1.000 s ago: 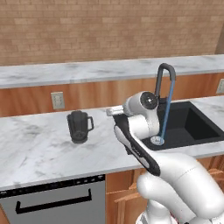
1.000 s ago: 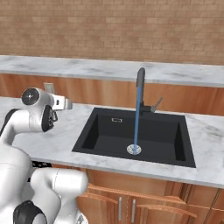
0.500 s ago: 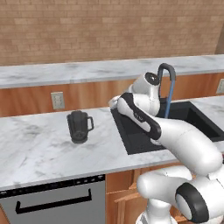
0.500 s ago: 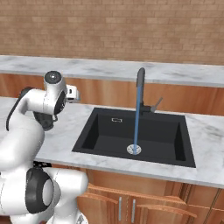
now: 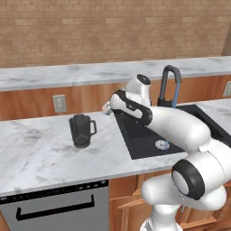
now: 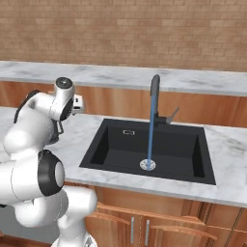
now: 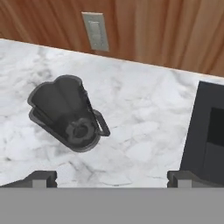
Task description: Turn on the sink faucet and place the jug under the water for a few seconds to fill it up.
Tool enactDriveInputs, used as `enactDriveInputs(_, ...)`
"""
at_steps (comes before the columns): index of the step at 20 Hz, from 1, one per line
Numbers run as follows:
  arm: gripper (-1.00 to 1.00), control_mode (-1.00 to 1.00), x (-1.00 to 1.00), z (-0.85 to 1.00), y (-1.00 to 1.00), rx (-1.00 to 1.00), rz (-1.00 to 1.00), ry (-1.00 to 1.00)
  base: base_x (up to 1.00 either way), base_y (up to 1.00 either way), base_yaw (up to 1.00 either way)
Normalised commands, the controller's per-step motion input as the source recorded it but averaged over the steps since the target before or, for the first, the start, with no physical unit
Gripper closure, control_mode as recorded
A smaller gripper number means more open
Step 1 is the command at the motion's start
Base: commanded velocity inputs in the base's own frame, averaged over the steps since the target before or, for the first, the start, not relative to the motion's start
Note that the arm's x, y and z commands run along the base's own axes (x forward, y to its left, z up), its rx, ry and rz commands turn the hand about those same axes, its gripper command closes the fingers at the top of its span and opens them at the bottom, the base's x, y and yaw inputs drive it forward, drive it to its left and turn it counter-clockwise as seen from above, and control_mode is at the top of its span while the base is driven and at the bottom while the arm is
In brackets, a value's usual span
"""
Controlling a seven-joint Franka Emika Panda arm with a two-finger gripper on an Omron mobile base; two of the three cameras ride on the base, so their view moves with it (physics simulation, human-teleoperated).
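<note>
The dark jug stands upright on the white marble counter, left of the black sink, its loop handle towards the sink. In the hand view the jug lies ahead and to the left, with my open gripper above the counter and apart from it. My gripper hovers between jug and sink, nothing between its fingers. The dark gooseneck faucet runs a thin blue stream of water down to the silver drain.
A wall outlet sits on the wooden back panel behind the jug. The sink's corner is at the right of the hand view. A dishwasher front lies below the counter's front edge.
My arm has risen and reached forward over the counter, the hand still past the sink's left edge. The jug has not moved and the water keeps running.
</note>
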Motion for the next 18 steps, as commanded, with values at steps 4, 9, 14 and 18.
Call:
enactDriveInputs(4,-1.00,-1.00,0.32,-0.34,0.10,0.00,0.22,0.22,0.00,0.00,0.00)
enactDriveInputs(9,-1.00,-1.00,0.10,-0.32,0.13,0.00,0.25,0.12,0.00,0.00,0.00)
enactDriveInputs(14,-1.00,-1.00,0.10,-0.15,0.26,0.00,0.25,0.00,0.00,0.00,0.00)
enactDriveInputs(18,-1.00,-1.00,0.09,-0.26,0.20,0.00,0.24,0.00,0.00,0.00,0.00)
